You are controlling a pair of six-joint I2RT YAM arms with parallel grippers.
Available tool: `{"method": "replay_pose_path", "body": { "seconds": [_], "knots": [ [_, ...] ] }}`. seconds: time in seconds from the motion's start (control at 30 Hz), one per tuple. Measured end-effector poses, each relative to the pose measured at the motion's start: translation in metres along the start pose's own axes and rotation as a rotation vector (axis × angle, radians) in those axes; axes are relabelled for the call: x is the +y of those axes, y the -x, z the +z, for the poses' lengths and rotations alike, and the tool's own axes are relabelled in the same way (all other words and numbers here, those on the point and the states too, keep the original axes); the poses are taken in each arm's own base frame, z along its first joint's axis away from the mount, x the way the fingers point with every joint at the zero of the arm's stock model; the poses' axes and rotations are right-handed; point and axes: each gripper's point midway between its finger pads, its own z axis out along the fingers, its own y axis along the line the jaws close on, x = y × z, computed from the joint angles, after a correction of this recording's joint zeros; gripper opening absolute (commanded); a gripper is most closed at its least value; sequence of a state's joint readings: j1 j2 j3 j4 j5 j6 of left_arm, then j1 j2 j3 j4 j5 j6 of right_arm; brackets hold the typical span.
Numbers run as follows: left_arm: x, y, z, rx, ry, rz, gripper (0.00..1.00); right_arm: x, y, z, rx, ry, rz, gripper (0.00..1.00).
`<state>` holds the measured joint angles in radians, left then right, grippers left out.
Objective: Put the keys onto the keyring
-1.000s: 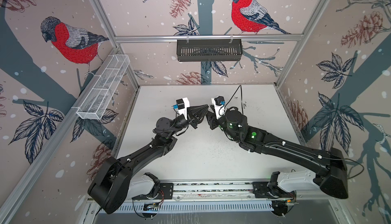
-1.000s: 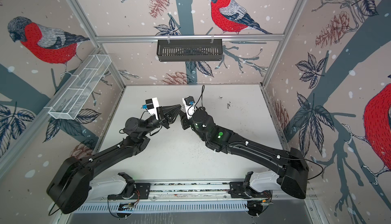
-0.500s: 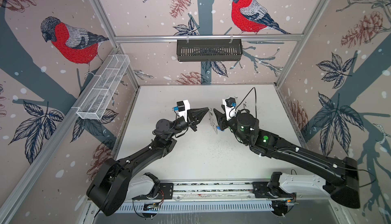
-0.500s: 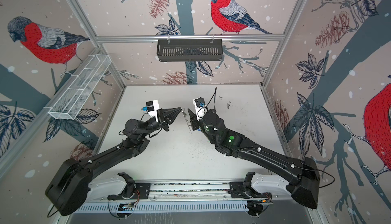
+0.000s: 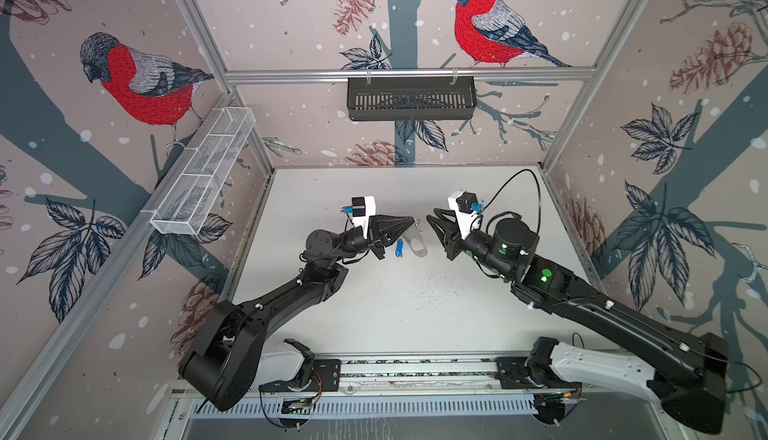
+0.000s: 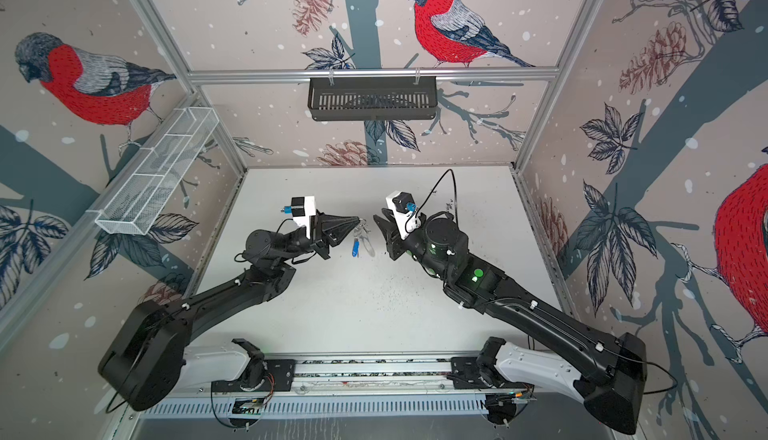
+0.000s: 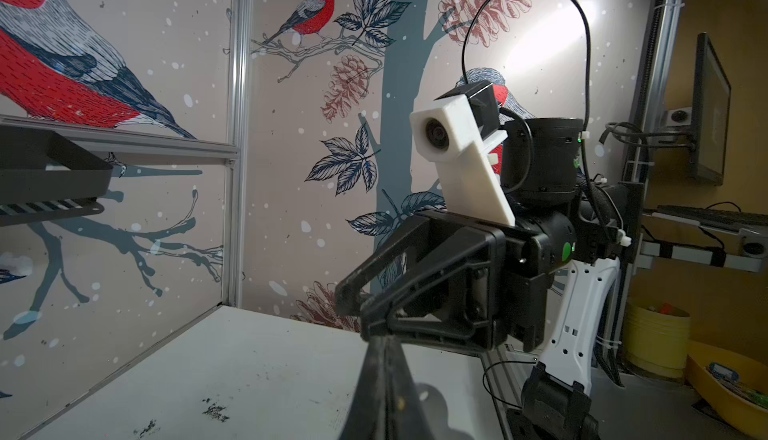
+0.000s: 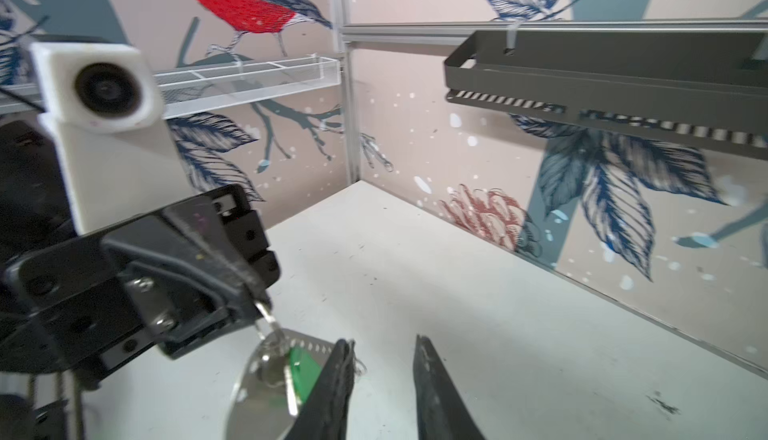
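My left gripper (image 5: 411, 220) (image 6: 358, 219) is shut, held above the middle of the white table. In the right wrist view its fingertips (image 8: 251, 294) pinch a small metal ring, and the grey D-shaped keyring (image 8: 249, 380) hangs from that ring. One of the keys, with a green tag (image 8: 301, 369), hangs against the keyring. In both top views a key with a blue tag (image 5: 400, 247) (image 6: 355, 247) dangles beside the keyring (image 5: 417, 242). My right gripper (image 5: 433, 214) (image 8: 383, 344) is open and empty, just right of the keyring. In the left wrist view the shut left gripper (image 7: 384, 342) hides the keys.
A black slotted basket (image 5: 411, 97) hangs on the back wall and a white wire basket (image 5: 203, 176) on the left wall. The white table (image 5: 395, 305) is walled on three sides, with the arms' rail (image 5: 415, 369) along the front.
My right gripper has drawn back to the right, away from the left gripper, and its jaws have narrowed. The left gripper has stayed almost in place, still shut.
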<state>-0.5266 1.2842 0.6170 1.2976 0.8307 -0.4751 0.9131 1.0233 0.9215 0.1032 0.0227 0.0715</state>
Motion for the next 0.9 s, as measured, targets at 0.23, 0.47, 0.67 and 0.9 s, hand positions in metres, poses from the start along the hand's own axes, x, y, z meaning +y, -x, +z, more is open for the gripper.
{"method": "replay_pose_path", "body": {
  "seconds": [0.23, 0.47, 0.67, 0.9],
  "knots": [
    [-0.010, -0.002, 0.000, 0.020, -0.060, -0.012, 0.00, 0.019, -0.005, 0.003, 0.013, 0.115, -0.019, 0.28],
    [-0.017, 0.001, 0.000, 0.011, -0.094, 0.008, 0.00, 0.026, -0.005, 0.002, 0.013, 0.155, -0.021, 0.27],
    [-0.018, 0.004, 0.000, -0.003, -0.101, 0.014, 0.00, 0.028, -0.009, 0.001, 0.022, 0.166, -0.021, 0.27],
    [-0.014, 0.002, -0.001, -0.019, -0.102, -0.010, 0.00, 0.047, -0.018, 0.002, 0.044, 0.236, -0.020, 0.27]
  ]
}}
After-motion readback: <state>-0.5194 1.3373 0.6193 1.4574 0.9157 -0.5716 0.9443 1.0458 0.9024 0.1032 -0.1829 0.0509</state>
